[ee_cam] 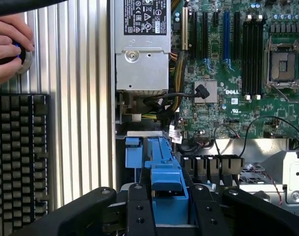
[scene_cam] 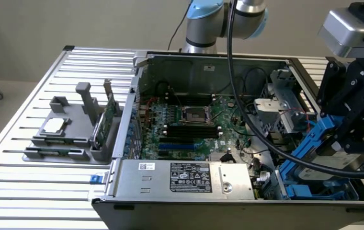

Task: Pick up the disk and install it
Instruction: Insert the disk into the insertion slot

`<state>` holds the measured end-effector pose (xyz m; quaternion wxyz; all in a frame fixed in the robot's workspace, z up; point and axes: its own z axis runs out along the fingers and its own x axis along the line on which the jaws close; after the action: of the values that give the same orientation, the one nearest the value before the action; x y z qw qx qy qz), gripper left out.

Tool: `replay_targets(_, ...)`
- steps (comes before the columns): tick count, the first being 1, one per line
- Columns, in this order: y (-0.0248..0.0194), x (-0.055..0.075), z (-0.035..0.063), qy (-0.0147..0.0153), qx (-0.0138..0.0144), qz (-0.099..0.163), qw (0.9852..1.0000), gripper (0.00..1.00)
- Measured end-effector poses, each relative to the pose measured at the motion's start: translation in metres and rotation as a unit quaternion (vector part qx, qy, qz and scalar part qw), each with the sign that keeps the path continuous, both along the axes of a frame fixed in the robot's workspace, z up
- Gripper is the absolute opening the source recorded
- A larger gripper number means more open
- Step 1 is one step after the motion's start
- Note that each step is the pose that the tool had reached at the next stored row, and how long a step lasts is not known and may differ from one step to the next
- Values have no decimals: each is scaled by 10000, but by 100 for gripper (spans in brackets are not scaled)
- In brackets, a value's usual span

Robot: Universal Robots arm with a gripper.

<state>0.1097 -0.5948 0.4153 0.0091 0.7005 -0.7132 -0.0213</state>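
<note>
The disk [scene_cam: 314,139] is a silver-grey drive edged by a blue carrier frame. It hangs tilted over the front corner of the open computer case [scene_cam: 124,143], on the exterior view's right. My gripper [scene_cam: 340,143] is shut on it from above. In the wrist view the black fingers [ee_cam: 139,209] clamp the blue carrier of the disk [ee_cam: 164,169] on both sides, with the gripper [ee_cam: 170,209] centred over it. Just beneath sits the blue drive bay [scene_cam: 297,189], and its blue bracket [ee_cam: 132,147] shows past the carrier. The drive's label is hidden.
A silver power supply [scene_cam: 182,177] fills the case front beside the bay, with the motherboard [scene_cam: 188,124] and loose black cables [scene_cam: 265,134] behind. A grey fixture [scene_cam: 67,139] holding a chip and green card stands on the ribbed table. A person's hand [ee_cam: 7,44] and a keyboard [ee_cam: 19,157] lie beside the case.
</note>
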Motion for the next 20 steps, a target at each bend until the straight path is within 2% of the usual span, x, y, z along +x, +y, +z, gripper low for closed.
replay_targets(16, 2, -1, -16, 0, 9, 0, 10000, 33)
replay_targets(17, 2, -1, -16, 0, 10, 0, 10000, 40)
replay_targets(18, 2, -1, -16, 0, 11, 0, 10000, 40)
replay_targets(19, 2, -1, -15, 0, 10, 0, 10000, 46)
replay_targets(20, 2, -1, -16, 0, 11, 0, 10000, 46)
